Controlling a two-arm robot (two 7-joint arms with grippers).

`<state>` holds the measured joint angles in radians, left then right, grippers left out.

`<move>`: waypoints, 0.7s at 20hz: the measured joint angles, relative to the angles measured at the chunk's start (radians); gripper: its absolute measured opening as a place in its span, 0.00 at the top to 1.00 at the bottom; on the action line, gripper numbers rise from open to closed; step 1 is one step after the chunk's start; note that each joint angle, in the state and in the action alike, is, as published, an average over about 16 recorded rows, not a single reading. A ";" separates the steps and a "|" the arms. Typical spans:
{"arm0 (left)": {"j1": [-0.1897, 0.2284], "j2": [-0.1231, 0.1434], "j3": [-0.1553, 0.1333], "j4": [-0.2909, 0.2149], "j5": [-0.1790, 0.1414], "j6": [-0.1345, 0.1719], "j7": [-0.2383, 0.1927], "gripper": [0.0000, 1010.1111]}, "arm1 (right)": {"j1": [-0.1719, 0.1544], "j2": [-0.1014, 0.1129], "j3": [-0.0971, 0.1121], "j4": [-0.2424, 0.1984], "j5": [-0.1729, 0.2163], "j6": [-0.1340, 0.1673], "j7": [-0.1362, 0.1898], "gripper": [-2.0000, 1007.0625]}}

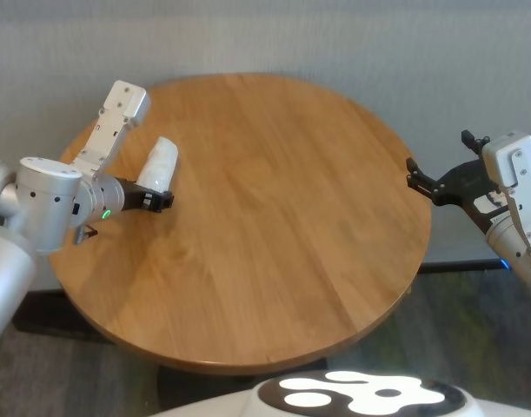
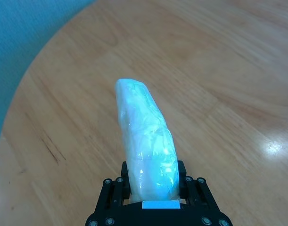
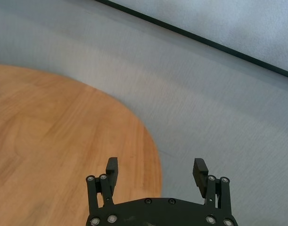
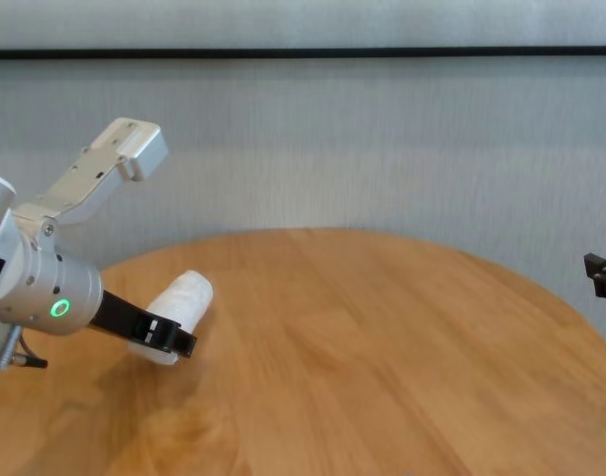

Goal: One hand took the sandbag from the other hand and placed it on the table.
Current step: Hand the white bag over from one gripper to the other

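The left gripper (image 1: 159,201), identified by the green ring light on its silver wrist, is positioned above the left part of the table (image 1: 274,217), inside the left edge. Its fingers are clamped on one end of the sandbag (image 1: 158,164), and the rest of the bag projects past the fingertips toward the far edge of the table. In the left wrist view the sandbag (image 2: 146,146) rises from between the two black fingers (image 2: 119,188), and the clamped end is hidden behind the finger frame and a small white label. The short tail end of the bag shows just below the fingers in the chest view. The chest view shows the sandbag (image 4: 174,309) tilted, with its free end higher than the held end, and a shadow lies on the wood below it; whether the lowest part touches the table (image 4: 382,357) cannot be determined. The left gripper (image 4: 169,342) partly covers the lower end of the bag there. The right gripper (image 1: 421,184), on the wrist with the blue-cyan light, is located just off the right edge of the table. Its fingers stand apart and hold nothing, as the right wrist view confirms for the right gripper (image 3: 156,169). In the chest view only the tips of the right gripper (image 4: 600,278) are visible; the remainder is cut off at the picture border.
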<state>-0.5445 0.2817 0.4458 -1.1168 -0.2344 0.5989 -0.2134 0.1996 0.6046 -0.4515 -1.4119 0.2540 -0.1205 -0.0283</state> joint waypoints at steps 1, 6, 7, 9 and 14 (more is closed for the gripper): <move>0.000 0.002 0.002 -0.001 0.004 -0.008 -0.005 0.43 | 0.000 0.000 0.000 0.000 0.000 0.000 0.000 0.01; 0.003 0.012 0.011 -0.011 0.026 -0.056 -0.033 0.43 | 0.000 0.000 0.000 0.000 0.000 0.000 0.000 0.01; 0.003 0.015 0.013 -0.013 0.031 -0.066 -0.039 0.43 | 0.000 0.000 0.000 0.000 0.000 0.000 0.000 0.01; 0.004 0.019 0.016 -0.017 0.039 -0.087 -0.052 0.43 | 0.000 0.000 0.000 0.000 0.000 0.000 0.000 0.01; 0.005 0.030 0.022 -0.032 0.055 -0.141 -0.091 0.43 | 0.000 0.000 0.000 0.000 0.000 0.000 0.000 0.01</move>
<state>-0.5396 0.3112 0.4675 -1.1488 -0.1794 0.4580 -0.3045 0.1996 0.6046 -0.4515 -1.4119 0.2540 -0.1205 -0.0283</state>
